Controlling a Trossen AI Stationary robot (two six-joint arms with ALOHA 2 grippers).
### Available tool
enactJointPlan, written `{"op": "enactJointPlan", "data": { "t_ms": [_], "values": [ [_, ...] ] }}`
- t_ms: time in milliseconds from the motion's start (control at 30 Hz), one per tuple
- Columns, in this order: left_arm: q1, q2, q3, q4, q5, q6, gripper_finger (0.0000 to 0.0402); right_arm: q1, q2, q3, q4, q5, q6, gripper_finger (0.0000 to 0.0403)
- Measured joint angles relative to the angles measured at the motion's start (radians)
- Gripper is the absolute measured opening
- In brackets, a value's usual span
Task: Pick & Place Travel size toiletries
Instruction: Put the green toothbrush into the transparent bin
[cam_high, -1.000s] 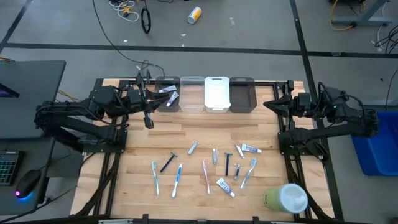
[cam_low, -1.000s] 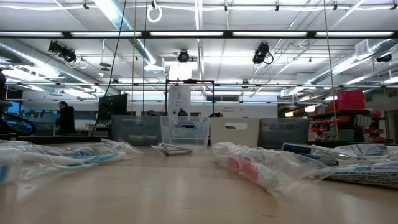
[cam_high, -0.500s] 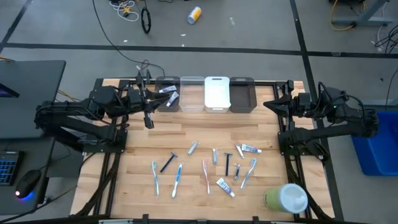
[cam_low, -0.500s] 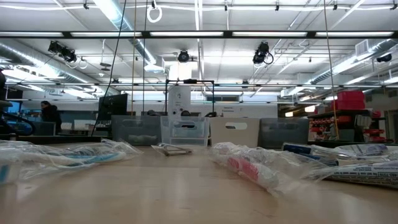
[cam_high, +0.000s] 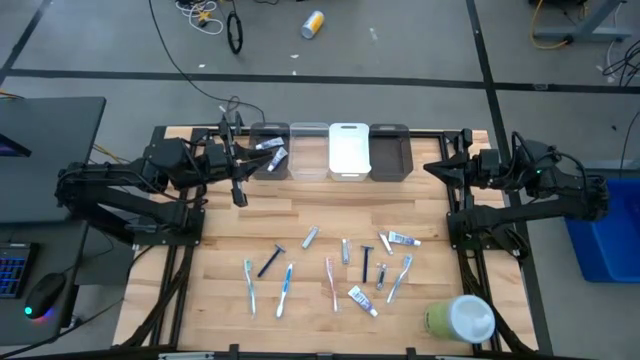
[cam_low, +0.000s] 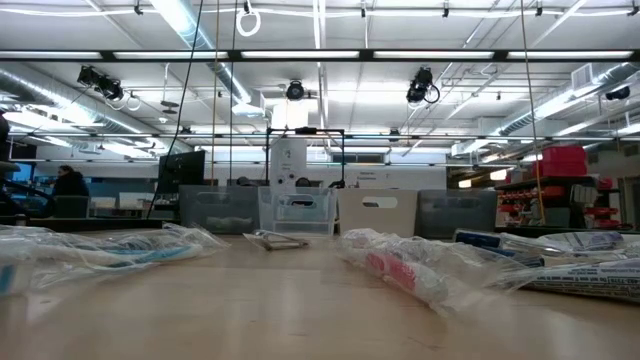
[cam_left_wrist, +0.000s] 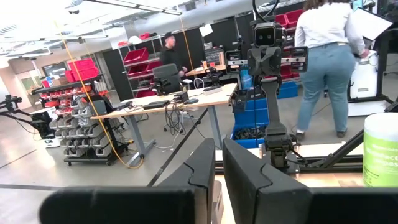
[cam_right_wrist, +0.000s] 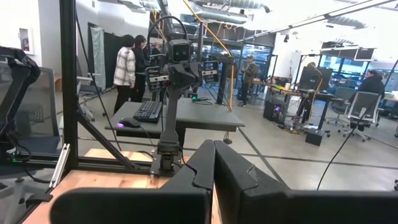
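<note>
Two dark robot arms wait at the back corners of a pale wooden table (cam_high: 220, 225), each raised above the surface and touching nothing. The left gripper (cam_high: 238, 193) hangs just beside the left end of a row of four rectangular bins (cam_high: 329, 150) standing along the table's far edge; its wrist camera shows the dark fingers (cam_left_wrist: 205, 168) drawn to a narrow slit with nothing between them. The right gripper (cam_high: 437, 167) sits off the row's right end, its fingers (cam_right_wrist: 205, 163) pressed together and empty.

The travel size toiletries (cam_high: 330, 262) lie scattered in front of the bins, well apart from both grippers: slim blue, white and pink toothbrushes, black razors, small grey tubes and white-blue toothpaste tubes, several in clear wrappers. Two small tubes rest in the leftmost grey bin.

A large green-and-white round container (cam_high: 460, 318) stands upright toward the table's near right corner, farthest from the bins.

A person in a white top (cam_left_wrist: 326, 59) stands in the room beyond.
</note>
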Motion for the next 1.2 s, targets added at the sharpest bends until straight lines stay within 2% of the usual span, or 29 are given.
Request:
{"op": "enactJointPlan", "data": {
  "t_ms": [267,400,567,667,967,1200],
  "values": [
    [0.000,0.000,0.000,0.004,0.015,-0.009,0.0036,0.000,0.000,0.000,0.000,0.000,0.011,0.0011],
    [0.000,0.000,0.000,0.042,0.037,-0.066,0.0037,0.000,0.000,0.000,0.000,0.000,0.011,0.0011],
    [0.000,0.000,0.001,0.097,0.045,-0.210,0.0037,0.000,0.000,0.000,0.000,0.000,0.011,0.0011],
    [0.001,0.000,0.002,0.070,0.107,-0.250,0.0035,0.000,0.000,0.000,0.000,0.000,0.011,0.0010],
    [-0.015,0.023,-0.001,-0.174,0.330,-0.363,0.0006,0.000,0.038,0.000,0.000,0.066,0.011,0.0010],
    [-0.095,0.077,0.002,-0.214,0.385,-0.306,0.0005,0.000,0.071,0.000,0.000,0.088,0.025,0.0010]
  ]
}}
